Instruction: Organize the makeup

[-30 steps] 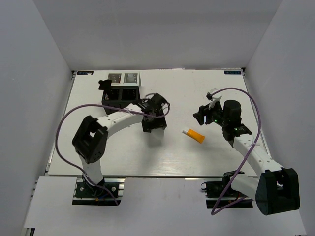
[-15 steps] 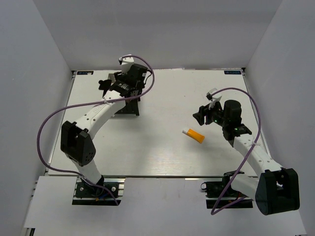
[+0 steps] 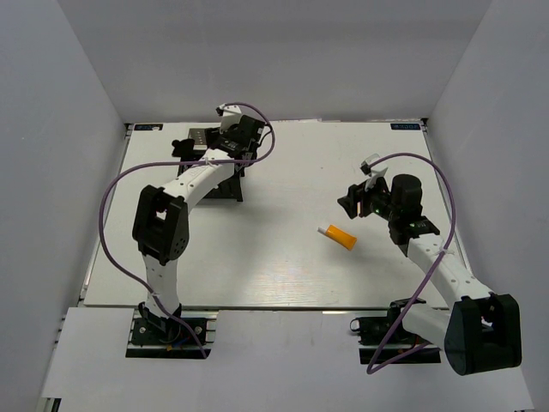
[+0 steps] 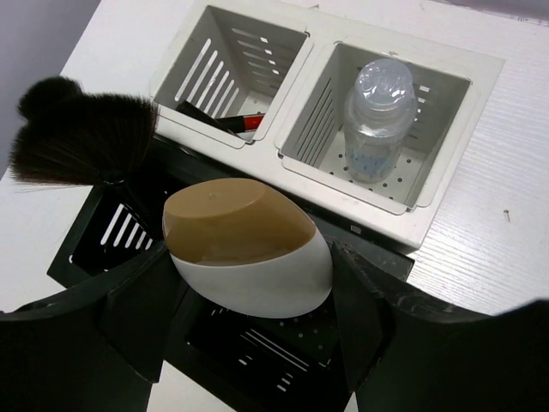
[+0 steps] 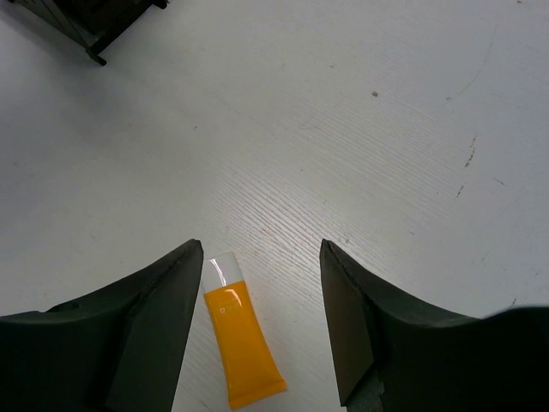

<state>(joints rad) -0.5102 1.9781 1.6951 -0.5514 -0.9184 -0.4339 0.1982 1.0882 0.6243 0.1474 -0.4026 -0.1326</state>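
My left gripper (image 3: 226, 137) hangs over the organizer at the back left, shut on the white egg-shaped sponge (image 4: 249, 249) with its tan tip up. The sponge sits just above a black compartment (image 4: 283, 352). A wide brown brush (image 4: 81, 129) stands in the neighbouring black compartment. A red-black stick (image 4: 232, 122) lies in one white compartment (image 4: 232, 60); a small clear bottle (image 4: 379, 112) stands in the other. The orange white-capped tube (image 3: 340, 235) lies on the table right of centre. My right gripper (image 3: 352, 202) hovers open above the tube (image 5: 240, 339), which lies near its left finger.
The organizer (image 3: 219, 184) stands near the table's back edge, partly hidden by my left arm. Its corner shows in the right wrist view's top left (image 5: 94, 21). Grey walls close in the table on three sides.
My left arm has swung from the table's middle back to the organizer, carrying the sponge, and now hangs over its compartments. The right arm and the orange tube have not moved.
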